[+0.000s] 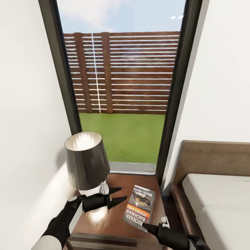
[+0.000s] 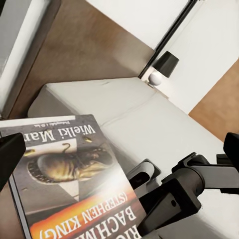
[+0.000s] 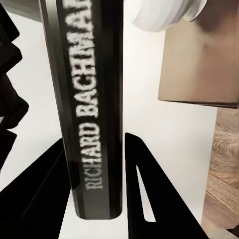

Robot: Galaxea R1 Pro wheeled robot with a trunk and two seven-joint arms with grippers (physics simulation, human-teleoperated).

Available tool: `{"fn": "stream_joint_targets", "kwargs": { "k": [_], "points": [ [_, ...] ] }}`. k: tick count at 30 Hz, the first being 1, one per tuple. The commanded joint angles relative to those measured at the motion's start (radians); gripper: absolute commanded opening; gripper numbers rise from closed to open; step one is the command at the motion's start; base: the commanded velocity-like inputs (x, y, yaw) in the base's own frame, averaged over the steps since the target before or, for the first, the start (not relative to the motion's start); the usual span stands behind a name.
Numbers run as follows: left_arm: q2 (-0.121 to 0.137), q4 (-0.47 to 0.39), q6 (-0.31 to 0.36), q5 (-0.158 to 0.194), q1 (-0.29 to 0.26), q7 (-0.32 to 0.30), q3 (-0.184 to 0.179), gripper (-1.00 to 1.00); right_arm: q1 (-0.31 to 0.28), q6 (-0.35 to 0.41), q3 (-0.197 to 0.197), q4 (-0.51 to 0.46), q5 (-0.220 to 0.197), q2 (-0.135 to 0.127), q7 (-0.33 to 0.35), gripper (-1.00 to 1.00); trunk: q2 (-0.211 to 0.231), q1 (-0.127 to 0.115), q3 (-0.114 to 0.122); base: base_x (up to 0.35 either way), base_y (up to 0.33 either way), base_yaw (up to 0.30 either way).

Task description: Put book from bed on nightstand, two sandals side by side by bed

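1. L gripper [image 1: 117, 195]: arm reaches in low over nightstand [image 1: 104, 222], just beside lamp [image 1: 86, 163]; fingers spread, holding nothing.
2. Book [image 1: 140, 207] held above nightstand top, cover up, nr its bed-side edge. Step in hand, by my read: book placement, not yet at release.
3. R gripper [image 1: 147, 227]: at book's near edge, fingers straddling spine [image 3: 94, 109]; pinched. Next: set it down, let go, back off; then sandals.
4. Bed [image 1: 215, 198] to the right.
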Motion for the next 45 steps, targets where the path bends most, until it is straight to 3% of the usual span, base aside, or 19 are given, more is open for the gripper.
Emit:
{"fn": "stream_joint_targets", "kwargs": {
  "k": [1, 21, 27, 35, 40, 45],
  "points": [
    [0.000, 0.000, 0.010, 0.007, -0.001, -0.002, -0.002, 1.00, -0.001, 0.009, -0.002, 0.000, -0.003, 0.000, 0.002, -1.00, 0.000, 0.000, -0.001, 0.222, 0.000, 0.000],
    [0.001, 0.000, 0.014, 0.009, -0.001, -0.003, -0.001, 1.00, -0.001, 0.024, 0.000, -0.004, -0.004, 0.007, 0.006, -1.00, 0.000, 0.000, -0.001, 0.017, 0.000, 0.000],
    [0.002, -0.001, 0.015, 0.010, -0.001, -0.004, -0.001, 1.00, -0.003, 0.076, 0.001, -0.012, -0.004, 0.008, 0.004, -1.00, 0.000, 0.000, -0.001, 0.000, 0.000, 0.000],
    [-0.001, 0.000, 0.015, 0.011, -0.001, -0.002, -0.001, 1.00, -0.009, 0.089, 0.001, -0.012, -0.005, 0.011, 0.002, -1.00, 0.000, 0.000, -0.001, 0.000, 0.000, 0.000],
    [0.000, 0.000, 0.015, 0.011, -0.001, -0.002, -0.001, 1.00, -0.011, 0.090, 0.001, -0.013, -0.014, 0.012, -0.065, -1.00, 0.000, 0.000, -0.001, 0.000, 0.000, 0.000],
    [0.000, 0.000, 0.016, 0.011, -0.001, -0.002, -0.001, 1.00, -0.011, 0.090, 0.001, -0.013, -0.063, 0.012, -0.101, -1.00, -0.007, 0.004, -0.004, 0.000, 0.000, 0.000]
  ]
}}
